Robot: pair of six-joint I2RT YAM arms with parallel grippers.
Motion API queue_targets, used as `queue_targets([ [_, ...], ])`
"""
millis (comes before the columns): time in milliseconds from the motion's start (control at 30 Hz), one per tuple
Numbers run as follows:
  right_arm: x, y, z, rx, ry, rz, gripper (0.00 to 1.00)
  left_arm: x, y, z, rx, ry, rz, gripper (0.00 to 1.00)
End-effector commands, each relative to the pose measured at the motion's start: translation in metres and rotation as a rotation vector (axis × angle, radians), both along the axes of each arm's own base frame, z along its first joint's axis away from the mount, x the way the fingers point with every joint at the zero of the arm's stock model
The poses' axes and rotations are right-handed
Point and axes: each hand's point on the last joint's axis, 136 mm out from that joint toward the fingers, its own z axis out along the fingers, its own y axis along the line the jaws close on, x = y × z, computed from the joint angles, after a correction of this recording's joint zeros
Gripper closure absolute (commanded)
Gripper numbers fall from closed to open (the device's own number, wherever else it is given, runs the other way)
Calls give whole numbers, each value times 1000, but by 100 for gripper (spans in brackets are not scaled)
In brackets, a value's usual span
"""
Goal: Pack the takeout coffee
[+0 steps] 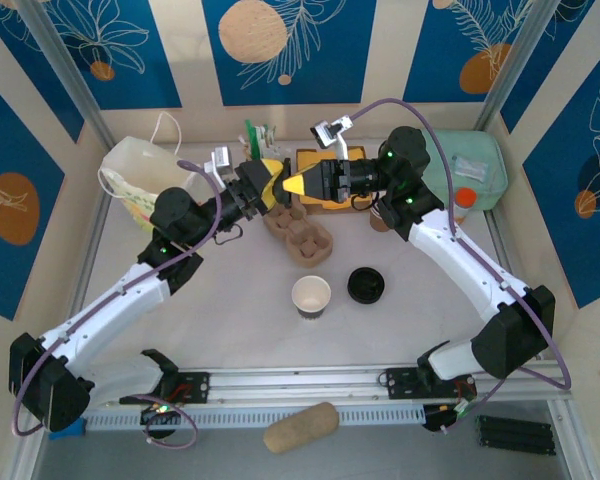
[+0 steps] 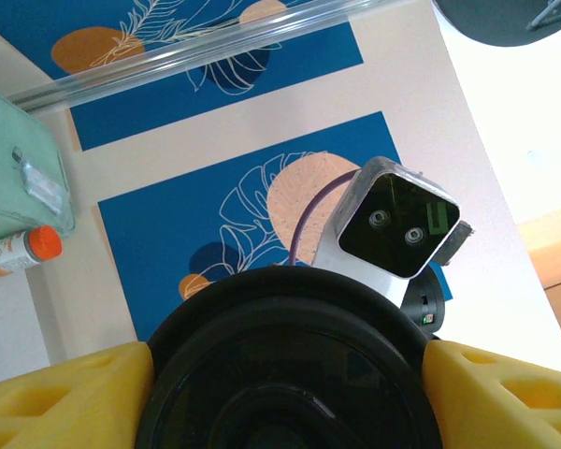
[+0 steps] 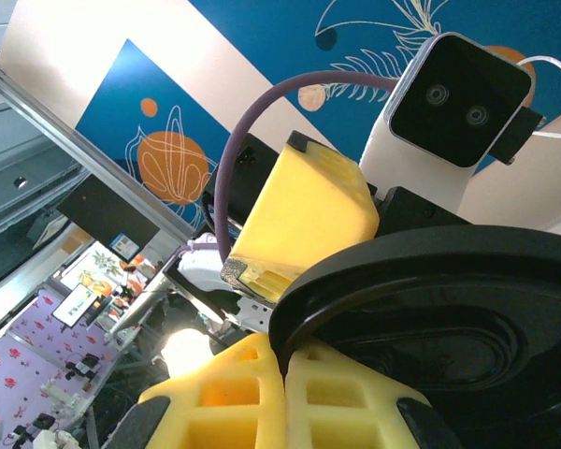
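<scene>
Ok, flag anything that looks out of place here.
A tan cylinder lies on its side in front of the arms' base rail, off the white work surface. The paper cup stands lidless; the right gripper pinches a black lid in mid-air.

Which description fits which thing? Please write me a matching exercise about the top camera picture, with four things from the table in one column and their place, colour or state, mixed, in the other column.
Things:
1. paper cup
2. loose lid
3. bag
4. container

Descriptions:
A. pale green, at the back right
B. upright and open, near the table's middle
C. white, with handles, at the back left
D. black, lying flat just right of the cup

Pairs: 1-B; 2-D; 3-C; 4-A
</scene>
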Motion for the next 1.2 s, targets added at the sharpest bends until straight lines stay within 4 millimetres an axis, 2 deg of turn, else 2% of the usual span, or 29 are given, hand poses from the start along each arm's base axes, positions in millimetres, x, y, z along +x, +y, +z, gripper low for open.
queue_targets([
  [0,0,2,4,7,-18,-12,100,-4,-3,3,-25,-16,-15,27],
  [167,0,1,4,6,-16,-14,100,-4,-2,2,-23,-12,-9,22],
  [300,1,0,4,5,-17,-20,100,-4,-2,-1,-17,-4,-8,14],
  [500,3,0,3,3,-9,-26,100,-5,-1,0,-19,-7,-7,12],
  [867,9,1,-6,-6,10,-46,100,-7,-1,5,-35,-21,-14,24],
  [1167,14,-1,-9,-10,24,-66,100,-5,-1,0,-33,-14,-6,28],
])
